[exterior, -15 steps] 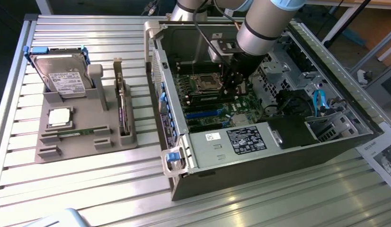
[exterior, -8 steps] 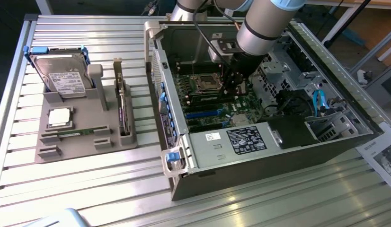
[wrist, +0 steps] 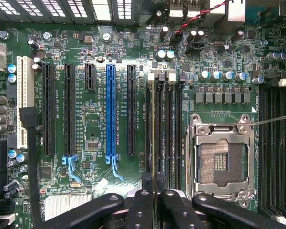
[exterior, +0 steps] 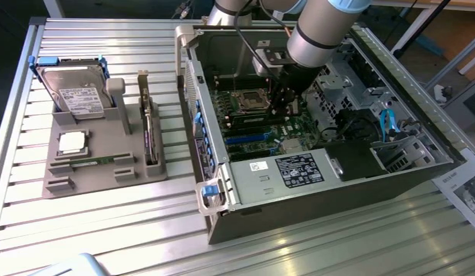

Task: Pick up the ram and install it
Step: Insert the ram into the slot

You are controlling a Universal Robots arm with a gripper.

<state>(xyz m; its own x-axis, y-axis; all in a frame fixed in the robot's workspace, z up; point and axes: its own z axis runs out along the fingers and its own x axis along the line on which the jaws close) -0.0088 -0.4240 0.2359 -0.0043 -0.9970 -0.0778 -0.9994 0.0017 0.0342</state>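
The claw point(wrist: 156, 193) is closed on the ram point(wrist: 155, 133), its dark fingers point(wrist: 140, 210) pinching the top edge of the thin board from both faces. The stick runs straight out ahead of the claw, edge-on, and lines up with one of the long memory slots point(wrist: 168, 129) directly beneath it. Whether it is already seated or only resting in the slot mouth cannot be told. In the exterior view the claw point(exterior: 286, 103) hangs deep inside the open computer case point(exterior: 421, 86), just above the motherboard.

By the look of it, the ram is light and stiff but fragile. It is a thin circuit board that will not bend safely and would tip easily under a grip off to one end. The sound hold is on the bare top edge near the middle of its length, flat against both faces and clear of the contact edge.

Just beside the claw on one side sits the open processor socket point(wrist: 221, 160). Further off on the other side runs the blue expansion slot point(wrist: 110, 109).

Well away from the claw, outside the case, a grey tray point(exterior: 107, 138) carries a hard drive point(exterior: 76, 89), a square silver chip point(exterior: 72, 142), an upright expansion card point(exterior: 148, 132) and a slim green strip point(exterior: 92, 164), possibly a second stick.
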